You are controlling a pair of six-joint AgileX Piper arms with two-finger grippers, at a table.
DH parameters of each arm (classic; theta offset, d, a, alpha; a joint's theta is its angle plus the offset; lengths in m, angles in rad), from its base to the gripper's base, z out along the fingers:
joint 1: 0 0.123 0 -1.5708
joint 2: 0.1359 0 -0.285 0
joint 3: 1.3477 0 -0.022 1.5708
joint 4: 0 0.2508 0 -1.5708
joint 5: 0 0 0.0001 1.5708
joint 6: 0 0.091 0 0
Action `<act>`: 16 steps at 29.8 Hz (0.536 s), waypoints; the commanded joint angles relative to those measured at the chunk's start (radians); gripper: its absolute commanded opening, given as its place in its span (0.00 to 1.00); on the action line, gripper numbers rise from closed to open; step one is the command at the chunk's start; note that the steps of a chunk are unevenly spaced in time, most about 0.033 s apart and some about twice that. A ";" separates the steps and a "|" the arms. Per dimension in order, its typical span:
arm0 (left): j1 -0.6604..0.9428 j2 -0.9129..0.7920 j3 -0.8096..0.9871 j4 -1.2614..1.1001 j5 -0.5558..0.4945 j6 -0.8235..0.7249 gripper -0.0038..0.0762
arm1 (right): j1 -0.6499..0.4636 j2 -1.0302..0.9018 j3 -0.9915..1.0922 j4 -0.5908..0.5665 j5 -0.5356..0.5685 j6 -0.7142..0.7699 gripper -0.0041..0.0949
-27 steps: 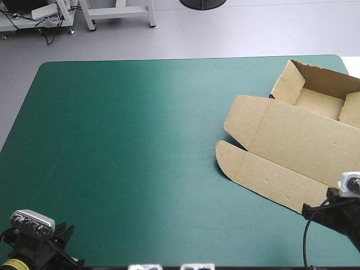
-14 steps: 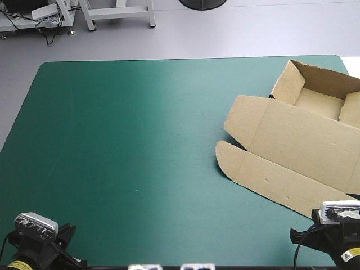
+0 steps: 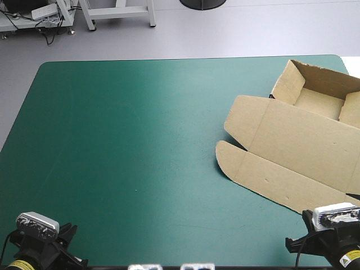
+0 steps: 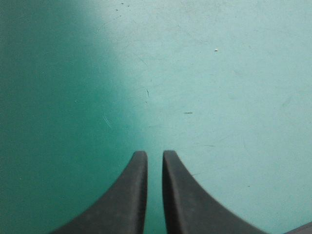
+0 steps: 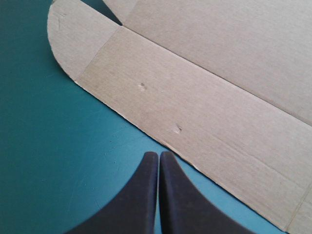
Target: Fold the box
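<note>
Two arms, both tucked low at the near edge of the table [image 3: 129,140]. From the high view, the left arm [image 3: 35,247] sits in the near left corner and the right arm [image 3: 332,242] in the near right corner, with only the wrists poking into the picture. The box [image 3: 292,146] is over on the right side of the teal-green cover. Its tray part has its walls up near the far right corner, and the lid lies flat, reaching toward the near edge and ending just ahead of the right arm. It's well apart from the left arm.

Left wrist view: the left gripper [image 4: 155,156] points out over bare teal-green cover. Its black fingers are pulled in to a pointed arch with only a thin sliver of cover showing between them, and they're gripping nothing.

Right wrist view: the right gripper [image 5: 159,157] has its fingers pressed together, nothing pinched. The tips are over the cover, just beside the near edge of the brown board but not on it. The lid's front strip runs slantwise ahead of them, with a rounded flap [image 5: 78,34] at its end and a couple of small dents in the board.
</note>
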 commanded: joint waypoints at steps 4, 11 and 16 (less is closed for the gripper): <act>-0.006 0.015 -0.022 -0.017 -0.068 -0.001 0.14 | 0.020 0.014 -0.024 0.008 -0.066 -0.010 0.04; -0.006 0.015 -0.022 -0.017 -0.068 -0.001 0.13 | 0.020 0.014 -0.024 0.008 -0.066 -0.010 0.04; -0.006 0.015 -0.022 -0.017 -0.068 -0.001 0.13 | 0.020 0.014 -0.024 0.008 -0.066 -0.010 0.04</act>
